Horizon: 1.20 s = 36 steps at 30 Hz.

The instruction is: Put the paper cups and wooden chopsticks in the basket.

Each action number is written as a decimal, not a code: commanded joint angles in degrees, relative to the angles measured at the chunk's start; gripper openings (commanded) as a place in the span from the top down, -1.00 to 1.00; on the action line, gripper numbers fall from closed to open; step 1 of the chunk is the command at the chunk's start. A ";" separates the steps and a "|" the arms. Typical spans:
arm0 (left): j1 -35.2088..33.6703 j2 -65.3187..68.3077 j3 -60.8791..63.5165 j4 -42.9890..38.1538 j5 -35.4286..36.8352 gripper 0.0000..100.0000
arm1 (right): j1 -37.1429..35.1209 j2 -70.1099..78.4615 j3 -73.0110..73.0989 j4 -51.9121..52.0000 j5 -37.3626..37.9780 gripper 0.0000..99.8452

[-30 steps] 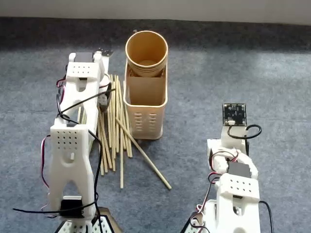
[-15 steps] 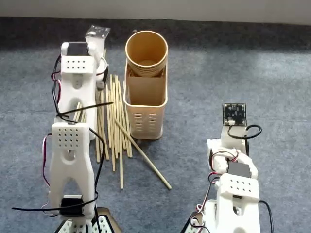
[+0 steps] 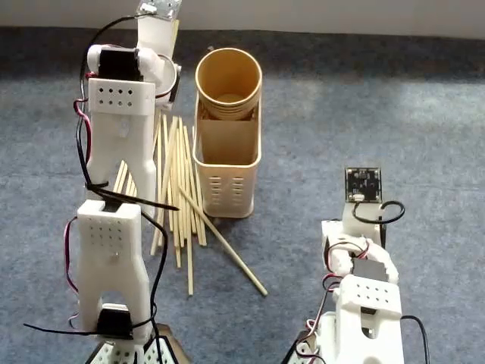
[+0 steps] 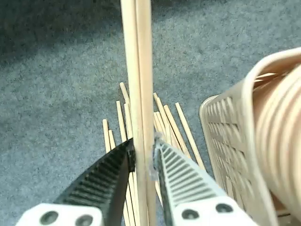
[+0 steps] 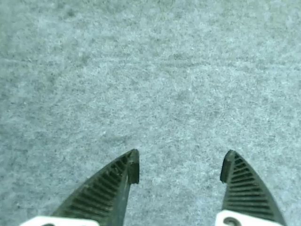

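Observation:
My left gripper is shut on two wooden chopsticks and holds them lifted above the pile, beside the cream basket. In the high view the left arm is raised over the loose chopsticks lying left of the basket. Stacked paper cups stand in the basket's far end. One chopstick lies slanted in front of the basket. My right gripper is open over bare carpet, nothing between its fingers; its arm stands at the front right.
Grey carpet covers the table, with free room to the right of the basket. A pale wall edge runs along the far side. Black cables hang along the left arm.
My left arm has risen and stretched towards the far edge, lifting two chopsticks out of the pile. The right arm has barely shifted.

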 commanded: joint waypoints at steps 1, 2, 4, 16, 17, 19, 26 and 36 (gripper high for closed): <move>1.10 -6.81 -1.19 -0.53 0.53 0.99 | -0.48 -0.66 -0.31 -1.27 0.44 0.44; 1.10 -7.34 -2.07 -0.53 0.53 0.99 | -0.48 -0.66 -0.22 -1.27 0.44 0.44; 1.01 -8.13 -3.74 -0.53 0.44 0.99 | -0.48 -0.66 -0.22 -1.27 0.44 0.44; 11.56 -14.64 -20.44 -2.20 0.44 0.99 | -0.48 -0.75 -0.13 -1.36 0.44 0.44; 13.05 -15.52 -21.05 -3.16 0.44 0.99 | -0.48 -0.75 -0.13 -1.36 0.44 0.44; 15.96 -17.10 -21.58 -4.66 0.53 0.99 | -0.48 -0.75 -0.13 -1.36 0.44 0.44; 22.37 -18.86 -21.58 -5.63 0.62 0.99 | -0.48 -0.84 -0.13 -1.36 0.44 0.44; 22.73 -14.29 -17.89 -8.18 5.27 0.99 | -0.48 -1.10 -0.13 -1.36 0.44 0.44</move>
